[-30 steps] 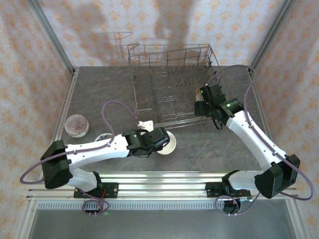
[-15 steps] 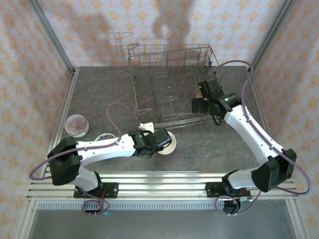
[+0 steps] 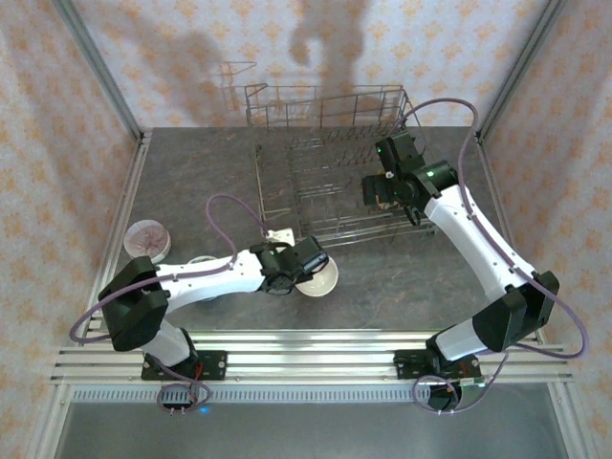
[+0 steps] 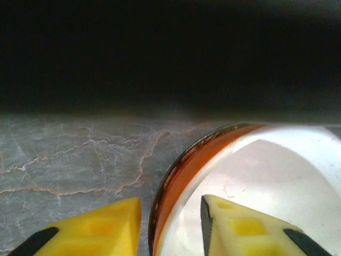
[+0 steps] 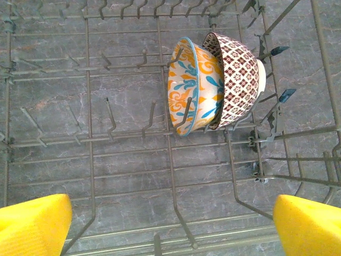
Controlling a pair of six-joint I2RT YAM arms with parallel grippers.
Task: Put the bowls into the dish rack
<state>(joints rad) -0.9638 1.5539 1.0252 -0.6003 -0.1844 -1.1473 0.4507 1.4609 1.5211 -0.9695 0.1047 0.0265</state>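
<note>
From above, the left gripper (image 3: 308, 268) meets the orange bowl (image 3: 327, 279), at six o'clock of the dish rack (image 3: 325, 182). Left wrist: we see its fingers (image 4: 106, 224) straddling the rim, not yet closed (a shallow pinch could slip). Right wrist: the right gripper (image 5: 173, 229) gapes empty over the racked bowls (image 5: 194, 88).

Two patterned bowls (image 5: 194, 88) on edge in dish rack (image 3: 325, 172) — touching

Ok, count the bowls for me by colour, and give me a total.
Orange-and-blue bowl: 1
Brown-patterned bowl: 1
Orange bowl, white inside: 1
Pinkish bowl: 1
Half-hidden bowl, colour unclear: 1
Total: 5 bowls
</note>
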